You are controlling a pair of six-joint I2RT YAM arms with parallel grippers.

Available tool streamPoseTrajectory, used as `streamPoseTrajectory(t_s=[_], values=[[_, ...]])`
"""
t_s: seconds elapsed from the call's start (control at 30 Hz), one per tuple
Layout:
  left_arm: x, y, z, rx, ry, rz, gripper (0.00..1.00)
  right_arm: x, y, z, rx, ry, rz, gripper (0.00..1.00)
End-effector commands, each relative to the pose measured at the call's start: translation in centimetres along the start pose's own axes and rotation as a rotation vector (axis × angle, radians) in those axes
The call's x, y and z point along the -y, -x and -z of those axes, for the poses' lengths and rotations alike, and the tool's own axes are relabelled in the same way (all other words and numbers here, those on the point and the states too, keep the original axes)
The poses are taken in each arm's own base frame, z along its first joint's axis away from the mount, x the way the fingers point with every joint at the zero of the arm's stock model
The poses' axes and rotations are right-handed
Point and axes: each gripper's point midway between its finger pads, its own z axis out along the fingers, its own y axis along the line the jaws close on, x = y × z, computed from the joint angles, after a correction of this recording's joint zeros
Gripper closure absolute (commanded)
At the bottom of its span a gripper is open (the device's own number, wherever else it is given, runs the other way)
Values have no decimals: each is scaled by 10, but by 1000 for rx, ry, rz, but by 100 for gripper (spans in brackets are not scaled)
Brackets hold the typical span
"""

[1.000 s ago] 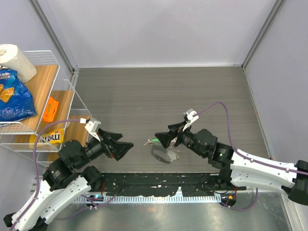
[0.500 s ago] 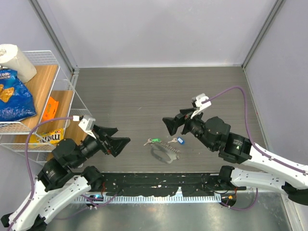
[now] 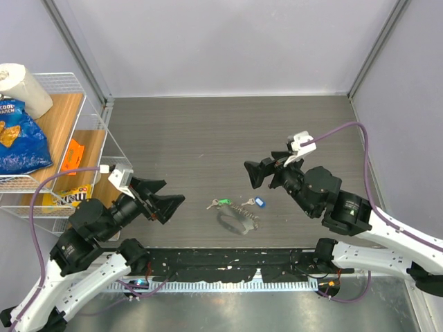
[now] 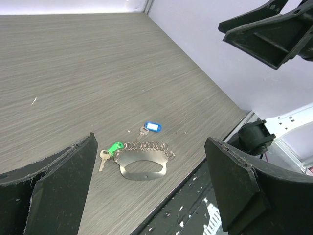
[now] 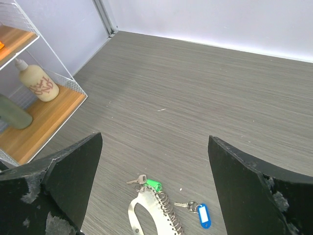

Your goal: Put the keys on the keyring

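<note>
Laminate with a grey wood grain forms the surface (image 3: pixel 208 131). We see the flat grey-beige looped strap with a silver link chain (image 4: pixel 142 169) lying near the front edge, between the arms. The small silver key with a green plastic head (image 4: pixel 113 148) touches one chain end. The silver key with a blue oblong tag (image 4: pixel 152 127) lies just beside the chain. The left arm's jaws and right arm's jaws stand spread wide, gripping nothing, raised off the surface.

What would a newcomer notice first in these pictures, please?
The green key, blue key and keyring lie together on the table near its front edge. Both open, the left gripper and right gripper hover either side of them, holding nothing.
</note>
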Motion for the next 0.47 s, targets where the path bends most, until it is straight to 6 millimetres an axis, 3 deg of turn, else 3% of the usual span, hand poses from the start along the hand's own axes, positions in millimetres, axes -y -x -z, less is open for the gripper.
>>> streamPoseTrajectory(t_s=[0.0, 0.2, 0.3, 0.33, 0.43], values=[[5, 18, 1, 47, -7, -16, 0, 3, 38, 11, 91, 2, -33, 4], [6, 20, 3, 54, -10, -11, 0, 4, 41, 14, 101, 7, -31, 4], [2, 23, 2, 69, 16, -6, 0, -13, 41, 16, 65, 104, 40, 5], [1, 23, 2, 69, 16, -7, 0, -11, 31, 13, 20, 89, 61, 5], [2, 23, 2, 69, 15, -3, 0, -4, 34, 9, 28, 25, 41, 5]])
